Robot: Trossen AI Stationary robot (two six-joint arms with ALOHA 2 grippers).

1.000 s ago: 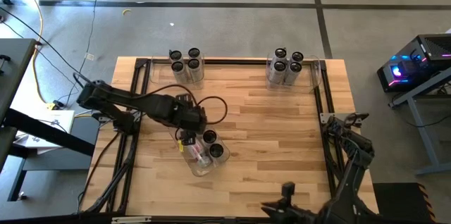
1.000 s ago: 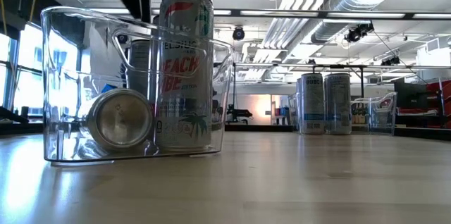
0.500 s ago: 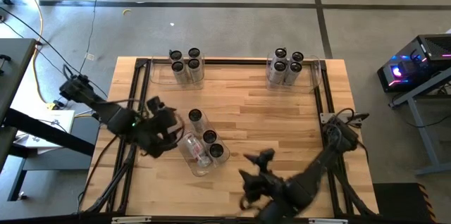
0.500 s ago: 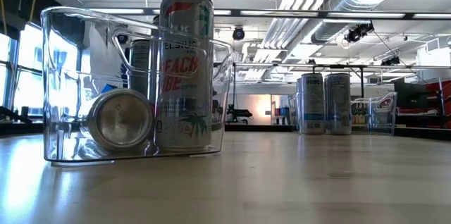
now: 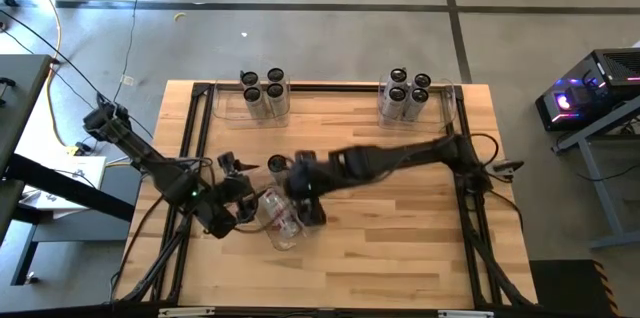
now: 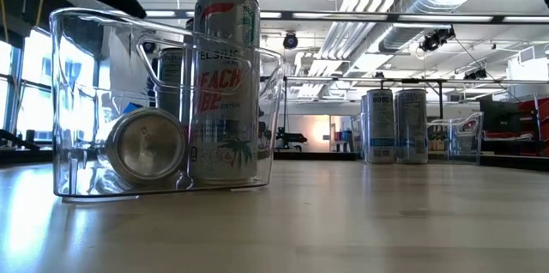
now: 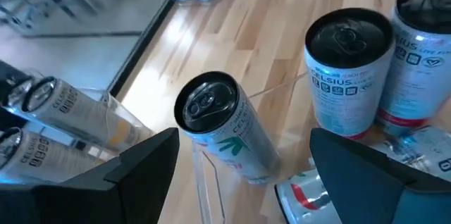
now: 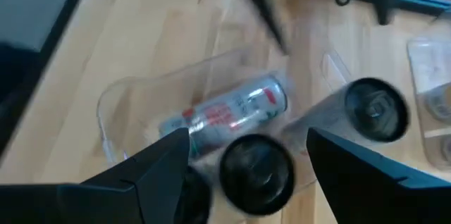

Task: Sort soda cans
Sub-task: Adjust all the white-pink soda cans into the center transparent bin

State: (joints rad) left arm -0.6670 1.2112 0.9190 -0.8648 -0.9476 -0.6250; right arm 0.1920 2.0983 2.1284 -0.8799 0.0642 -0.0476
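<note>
Over the bin, near the middle of the tabletop, my right jaws stand wide with nothing in them, a standing can showing between them from above. My left jaws, also wide and empty, wait just beside the bin on its left side. In the bin a lying can rests on its side next to the upright ones, and another can stands at the bin's far edge; I cannot tell whether it is inside the wall or just outside it. The rest of the cans stand well beyond the bin in two far bins, four to each.

The crowding is what worries me. The cans stand close together, so if I come down off-centre a finger may land on a rim or on a neighbour and tip it over. The clear wall is hard to judge, and catching it could drag the light bin across the tabletop. The lying can could roll if anything nudges it. Both my arms meet at this one bin, so a careless reach from either could strike the other. A shallow pinch on a smooth can could also let it slip as I lift.
</note>
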